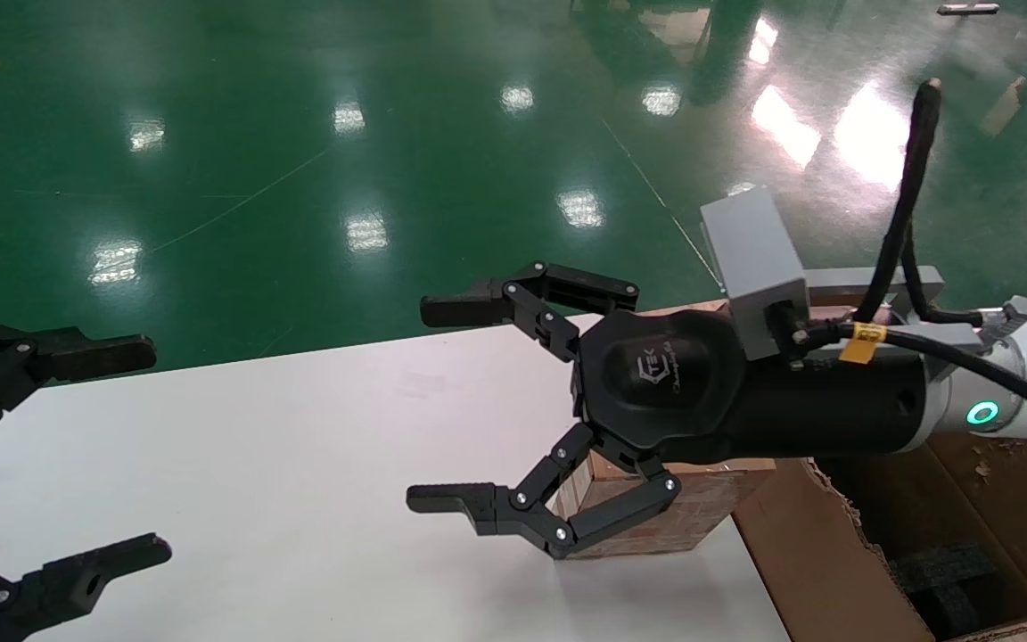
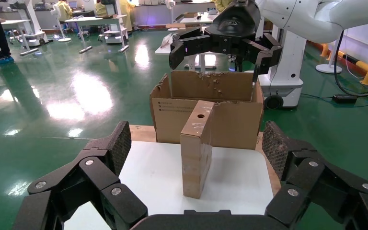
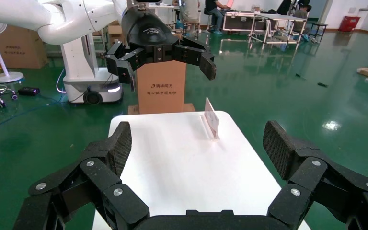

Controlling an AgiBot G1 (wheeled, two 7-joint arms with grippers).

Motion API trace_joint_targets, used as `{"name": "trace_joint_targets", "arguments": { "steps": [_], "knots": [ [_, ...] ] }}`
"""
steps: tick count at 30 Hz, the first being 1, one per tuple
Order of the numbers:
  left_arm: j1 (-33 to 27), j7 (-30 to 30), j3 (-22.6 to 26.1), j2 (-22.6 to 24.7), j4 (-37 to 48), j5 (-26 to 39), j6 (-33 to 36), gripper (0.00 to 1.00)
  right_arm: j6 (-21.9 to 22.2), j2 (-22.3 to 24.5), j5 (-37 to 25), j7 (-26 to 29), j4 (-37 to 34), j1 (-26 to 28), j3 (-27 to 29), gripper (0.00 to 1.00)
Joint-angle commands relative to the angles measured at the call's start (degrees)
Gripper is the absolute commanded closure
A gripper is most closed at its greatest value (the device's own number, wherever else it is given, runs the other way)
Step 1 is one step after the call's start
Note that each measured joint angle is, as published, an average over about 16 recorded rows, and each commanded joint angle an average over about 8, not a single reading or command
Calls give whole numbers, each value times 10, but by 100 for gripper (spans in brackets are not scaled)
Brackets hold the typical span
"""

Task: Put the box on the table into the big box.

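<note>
**Right claw spread over the table – box sits back under its palm**

Right claw (image 1: 442,401) fills my head view. Its jaws are spread wide with nothing between them, and the fingers point out across the table (image 1: 282,464) toward my left side. The box (image 1: 656,522) is not between those fingers. It lies behind the fingertips, below the palm on the wrist side, and only its striped lower flank shows past the linkage. The right wrist view agrees: tabletop with only a small upright panel ahead of the pads and no box.

From the left wrist view the box stands on the table with its narrow end facing that camera. The holed top face runs lengthwise away toward the big box (image 1: 825,553), so the top's long axis follows the line the right claw's fingers point along. The jaws open across that axis, so I judge they are already turned to take the box by its narrow width.

Everything depends on one offset – the claw sits too far forward of the box and above it. I would need to draw it back toward the wrist side, then lower it.

The big box sits just beyond the box on the wrist side, close against it. That makes the right arm the nearer one for the job. Left claw (image 1: 126,455) hangs well apart at the far end of the table, jaws also spread and empty.
</note>
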Motion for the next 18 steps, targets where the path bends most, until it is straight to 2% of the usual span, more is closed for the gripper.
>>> {"name": "trace_joint_targets", "arguments": {
  "steps": [1, 18],
  "knots": [
    [0, 0, 0, 0, 0, 0, 0, 0, 0, 0, 0, 0, 0, 0, 0, 0],
    [0, 0, 0, 0, 0, 0, 0, 0, -3, 4, -9, -4, -2, 2, -2, 0]
  ]
}}
